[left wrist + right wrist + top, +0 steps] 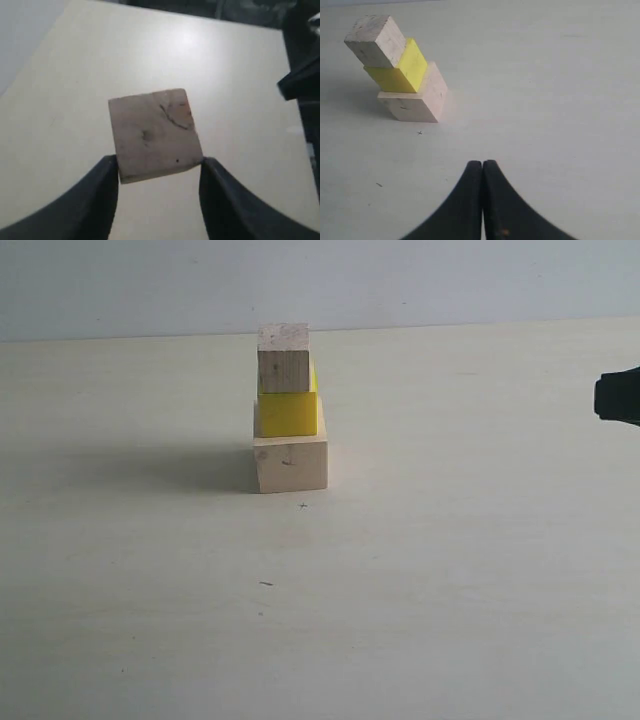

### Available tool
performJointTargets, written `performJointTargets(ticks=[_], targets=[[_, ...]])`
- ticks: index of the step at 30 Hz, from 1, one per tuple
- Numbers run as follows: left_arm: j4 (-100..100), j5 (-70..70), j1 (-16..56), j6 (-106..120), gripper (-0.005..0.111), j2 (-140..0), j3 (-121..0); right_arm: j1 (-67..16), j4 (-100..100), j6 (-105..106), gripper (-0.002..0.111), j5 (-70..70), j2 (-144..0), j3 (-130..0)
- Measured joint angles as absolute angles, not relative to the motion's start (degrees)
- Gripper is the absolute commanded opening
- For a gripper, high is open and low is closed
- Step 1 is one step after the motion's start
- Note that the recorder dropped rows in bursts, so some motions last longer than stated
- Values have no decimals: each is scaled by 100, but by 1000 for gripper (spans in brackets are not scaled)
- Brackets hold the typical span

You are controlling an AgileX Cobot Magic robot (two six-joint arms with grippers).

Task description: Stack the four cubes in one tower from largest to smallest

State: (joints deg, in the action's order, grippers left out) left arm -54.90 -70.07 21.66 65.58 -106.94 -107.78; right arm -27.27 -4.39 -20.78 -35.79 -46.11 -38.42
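A tower of three cubes stands on the table: a large wood cube (290, 463) at the bottom, a yellow cube (288, 412) on it, and a medium wood cube (284, 358) on top. The right wrist view also shows the large cube (415, 102), the yellow cube (400, 70) and the medium cube (376, 40), with the upper two set off-centre. The left wrist view shows my left gripper (159, 161) shut on a small wood cube (154, 132), held in the air above bare table. My right gripper (483, 163) is shut and empty, well away from the tower. It shows at the right edge (618, 395) of the exterior view.
The pale table (450, 570) stretches wide around the tower, with a light wall (450, 280) behind it. Dark equipment (301, 80) shows past the table's edge in the left wrist view. The left arm is outside the exterior view.
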Motion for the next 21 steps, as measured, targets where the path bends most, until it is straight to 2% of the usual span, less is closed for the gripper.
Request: performJointTargets(ticks=[9, 14, 21], targets=[[-6374, -7007, 1854, 6921, 0, -10563, -9871, -2727, -274, -2078, 0, -3579, -4611, -3842], [-5639, -6999, 1368, 7407, 0, -10096, -9374, -2727, -184, -2078, 0, -3615, -4611, -3842], [-5427, -6999, 1324, 7298, 0, -9796, -9187, -2727, -184, -2078, 0, -3615, -4611, -3842]])
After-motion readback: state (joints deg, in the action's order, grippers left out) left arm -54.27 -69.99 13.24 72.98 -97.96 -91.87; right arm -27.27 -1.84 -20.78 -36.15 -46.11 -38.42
